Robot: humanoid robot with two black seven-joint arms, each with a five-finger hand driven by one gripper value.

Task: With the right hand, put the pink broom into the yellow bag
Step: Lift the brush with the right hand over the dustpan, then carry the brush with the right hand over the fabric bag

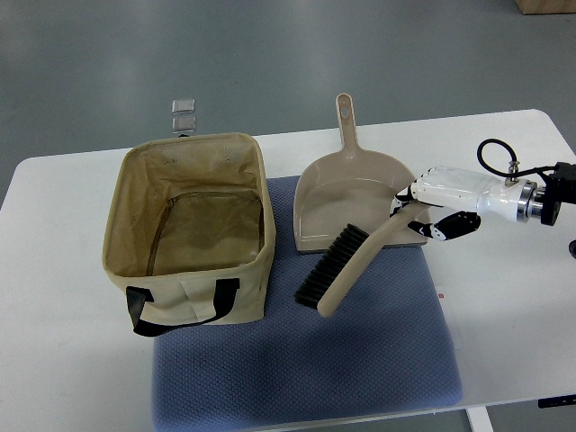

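One white robotic right hand (430, 209) wraps its fingers around the handle end of the beige, black-bristled broom (345, 265), which is held tilted above the beige plastic dustpan (346, 193) and blue mat (396, 351), beside the open tan fabric bag (191, 229).

— What are the things made of?
— The bag (189, 236) is soft matt canvas-like cloth with black woven straps (180, 304). The broom (346, 266) and dustpan (353, 193) look like smooth, dull plastic; the broom's bristles are black.
— And underneath?
— A blue mat (378, 360) with a rough, textured weave, on a smooth white table (54, 360). The right hand (441, 202) has a glossy white shell.
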